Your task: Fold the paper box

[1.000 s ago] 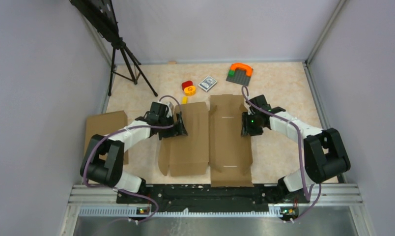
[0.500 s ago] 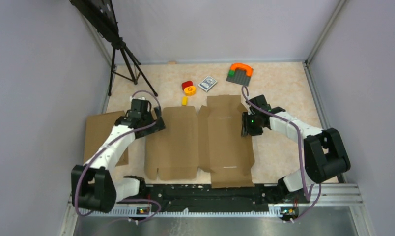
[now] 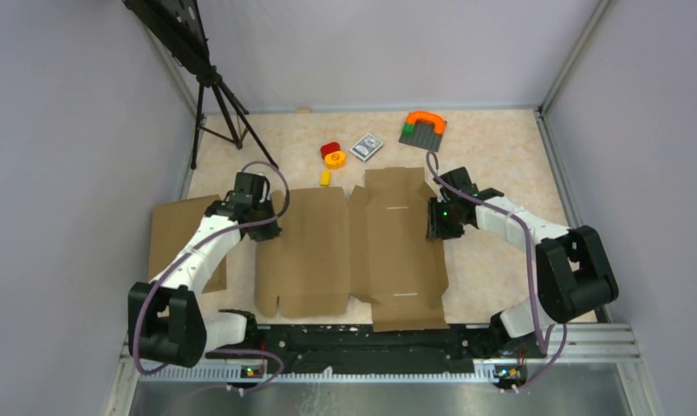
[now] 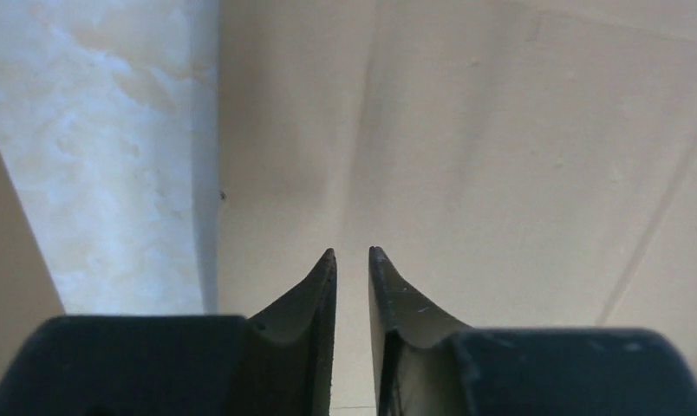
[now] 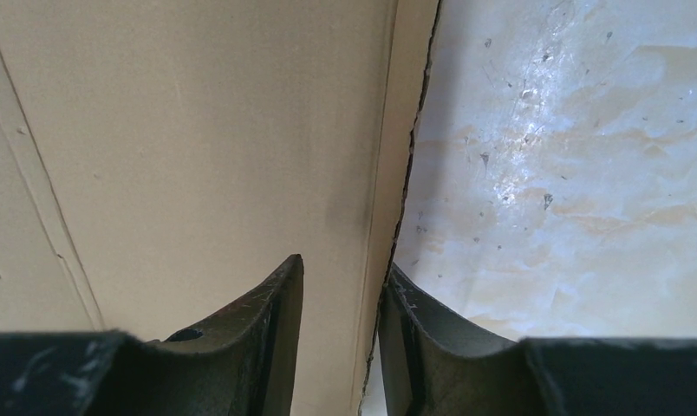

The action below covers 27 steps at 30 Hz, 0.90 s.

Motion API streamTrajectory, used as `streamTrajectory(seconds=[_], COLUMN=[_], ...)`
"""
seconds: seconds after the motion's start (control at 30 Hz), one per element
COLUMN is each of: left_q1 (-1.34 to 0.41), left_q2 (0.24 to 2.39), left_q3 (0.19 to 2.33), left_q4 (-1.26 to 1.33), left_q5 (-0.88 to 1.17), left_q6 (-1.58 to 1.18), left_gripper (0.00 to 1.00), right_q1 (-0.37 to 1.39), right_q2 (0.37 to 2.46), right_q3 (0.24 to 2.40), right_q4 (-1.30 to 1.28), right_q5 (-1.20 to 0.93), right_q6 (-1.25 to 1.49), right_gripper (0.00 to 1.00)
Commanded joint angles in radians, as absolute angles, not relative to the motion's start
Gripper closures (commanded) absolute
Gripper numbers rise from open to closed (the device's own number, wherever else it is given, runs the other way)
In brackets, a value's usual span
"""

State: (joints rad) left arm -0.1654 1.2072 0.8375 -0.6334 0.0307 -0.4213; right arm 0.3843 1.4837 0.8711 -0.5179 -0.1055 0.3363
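1. The box (image 3: 354,251) lies flat and unfolded on the table (image 3: 501,165), a brown die-cut sheet between my two arms, its near edge close to their bases.
2. My left gripper (image 3: 267,229) sits at the sheet's left edge. In the wrist view its fingers (image 4: 323,286) are drawn nearly together, with only a thin slit between them, in line with a crease in the cardboard. I cannot tell whether they pinch anything.
3. My right gripper (image 3: 434,230) sits at the sheet's right edge. In its wrist view the cardboard's edge runs into the gap between the fingers (image 5: 280,303), but I am not yet clamped on the box there.
4. A second cardboard (image 3: 182,227) lies left of my left arm, apart from the sheet.
5. Beyond the sheet are a yellow block (image 3: 325,178), a red and yellow piece (image 3: 332,155), a card pack (image 3: 366,146) and a grey plate (image 3: 420,132) bearing an orange arch (image 3: 426,119).
6. A tripod (image 3: 219,108) stands at the far left corner.
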Motion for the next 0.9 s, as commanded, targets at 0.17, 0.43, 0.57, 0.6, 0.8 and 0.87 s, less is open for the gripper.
streamTrajectory(seconds=[0.17, 0.43, 0.57, 0.6, 0.8, 0.87], left_q1=[-0.159, -0.15, -0.146, -0.146, -0.146, -0.146], left_q2=[1.273, 1.302, 1.333, 1.343, 1.413, 1.454], left_q3=[0.815, 0.766, 0.757, 0.758, 0.779, 0.788], left_q4=[-0.637, -0.632, -0.615, -0.615, -0.625, -0.62], left_q5=[-0.19, -0.398, -0.376, -0.374, -0.358, -0.31], left_q6=[-0.508, -0.604, -0.603, -0.602, -0.594, -0.582], left_gripper=[1.0, 1.0, 1.0, 1.0, 1.0, 0.99], right_q1=[0.399, 0.399, 0.399, 0.4, 0.399, 0.4], right_q2=[1.468, 1.466, 1.469, 1.469, 1.474, 1.476], right_q3=[0.879, 0.878, 0.876, 0.874, 0.87, 0.87], right_q4=[-0.518, -0.521, -0.517, -0.515, -0.509, -0.507], right_q5=[-0.089, -0.1, -0.106, -0.108, -0.114, -0.121], right_q6=[0.344, 0.339, 0.339, 0.34, 0.341, 0.339], right_gripper=[0.67, 0.68, 0.68, 0.68, 0.68, 0.68])
